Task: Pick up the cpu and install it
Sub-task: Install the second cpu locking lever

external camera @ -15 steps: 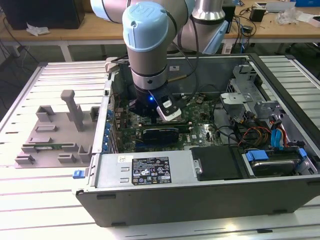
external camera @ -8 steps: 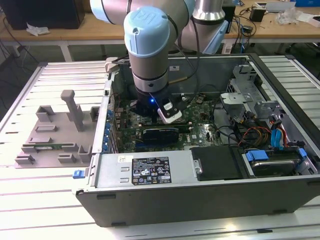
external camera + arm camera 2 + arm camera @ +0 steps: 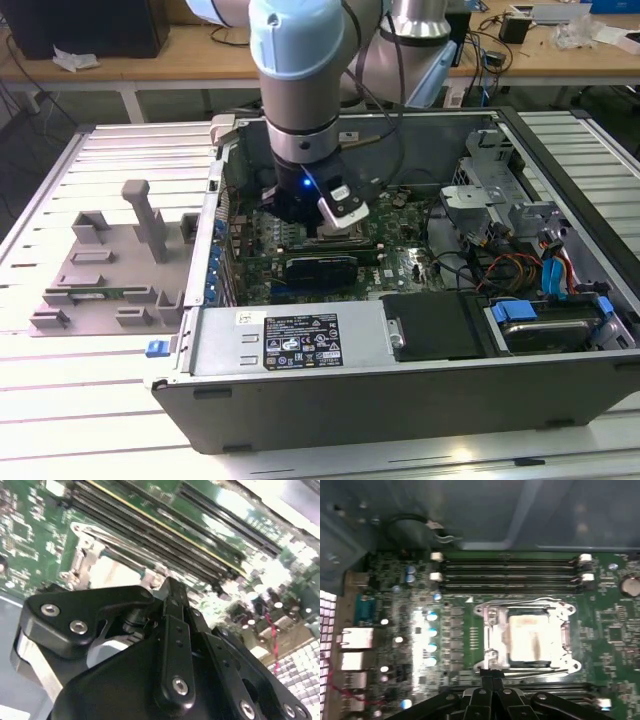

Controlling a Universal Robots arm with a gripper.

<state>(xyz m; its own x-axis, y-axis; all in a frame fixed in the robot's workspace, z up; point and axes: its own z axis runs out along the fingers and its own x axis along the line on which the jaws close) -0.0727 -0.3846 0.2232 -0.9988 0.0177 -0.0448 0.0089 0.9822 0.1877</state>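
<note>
Gripper [image 3: 492,677] clenched, empty, to the left of seated silver-grey square cpu [image 3: 530,637]
Risk — closed black fingertips [image 3: 487,680] scraping the socket's bare metal frame [image 3: 490,612] — dislodging the chip

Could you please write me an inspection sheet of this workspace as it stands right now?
Surface: slatted white table carrying an open computer case.
Job's things: cpu lies in the socket on the motherboard, beside the memory slots; the metal frame looks open.
Clutter: grey tray on the table at the exterior view's left, outside the case.
Gripper: gripper is low inside the case at the socket's edge, fingers together, holding nothing.
Cables: coloured wire bundle and blue cables near the drive bays at the exterior view's right.
Surroundings: wooden bench behind the table, with loose items on it.
</note>
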